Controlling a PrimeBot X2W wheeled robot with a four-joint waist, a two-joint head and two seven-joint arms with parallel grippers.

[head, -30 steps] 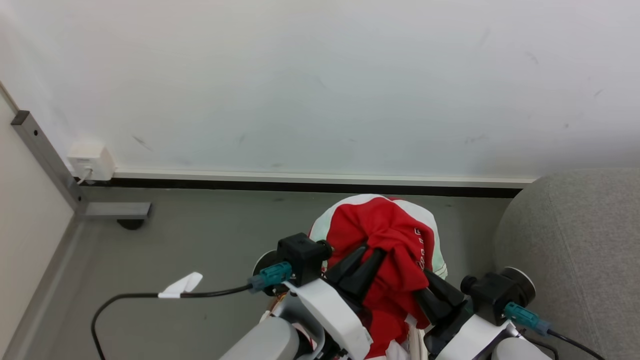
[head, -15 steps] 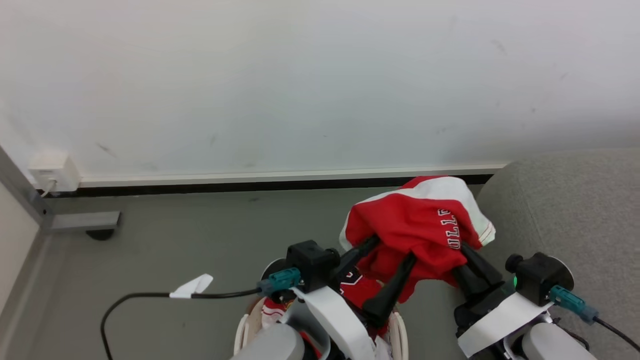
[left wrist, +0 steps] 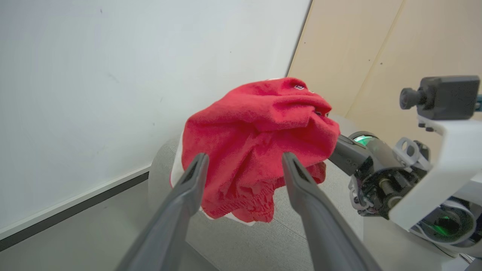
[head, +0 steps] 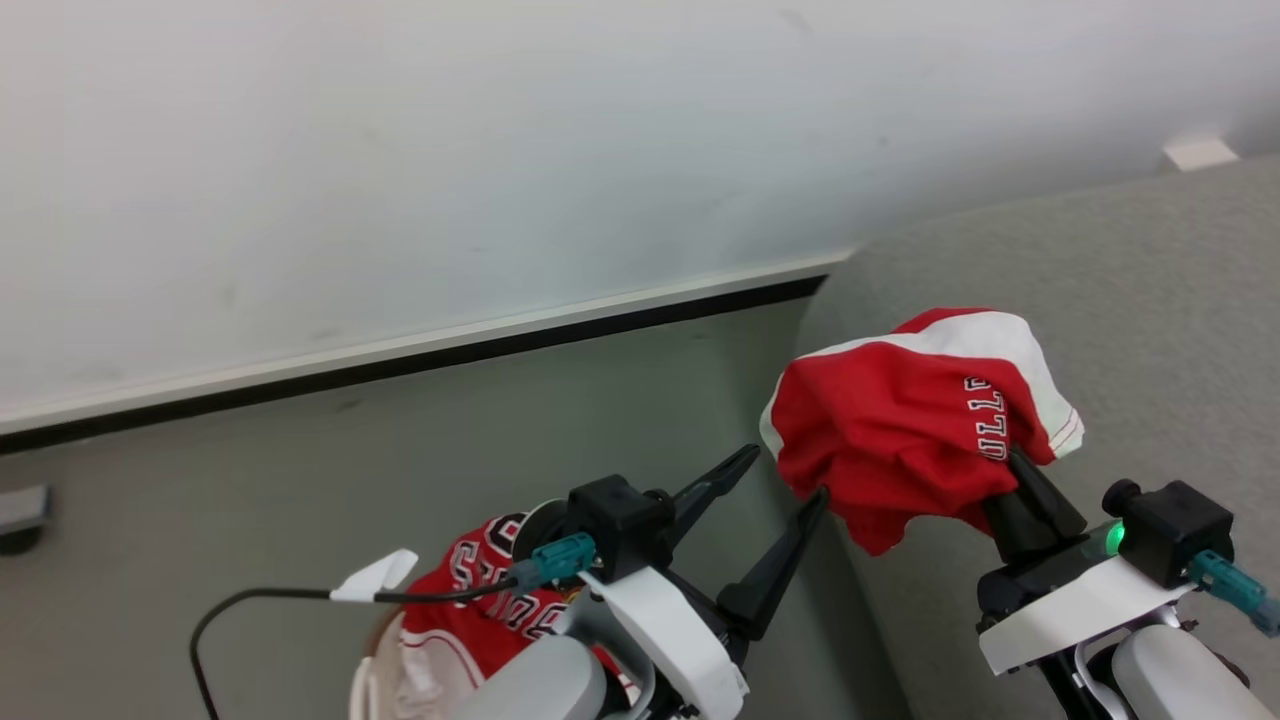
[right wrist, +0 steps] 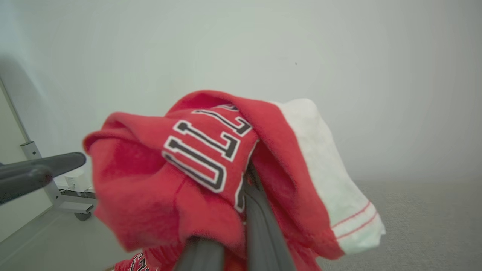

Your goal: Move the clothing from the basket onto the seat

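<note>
1. Carrying one piece of the clothing, the right end effector (head: 1022, 488) is clamped narrow on a bunched red garment (head: 900, 440). The fabric drapes over its fingers.
2. The garment hangs at the near edge of the seat (head: 1120, 250) and appears not to rest on it.
3. The left end effector (head: 785, 478) stands wide and holds nothing. Its fingers point toward the garment, just beside it, without contact.
4. More clothing (head: 470, 590) lies in the basket (head: 358, 690), at the lower left of the head view.
5. Risk: a release at this position, so close to the seat's edge, could let the garment slide down the side to the floor (head: 300, 450).
6. Risk: the fabric draped over the right fingers may snag when they open and follow the arm back.
7. Risk: the grip is on a loose bunch, so a fast swing could shake it free.
</note>
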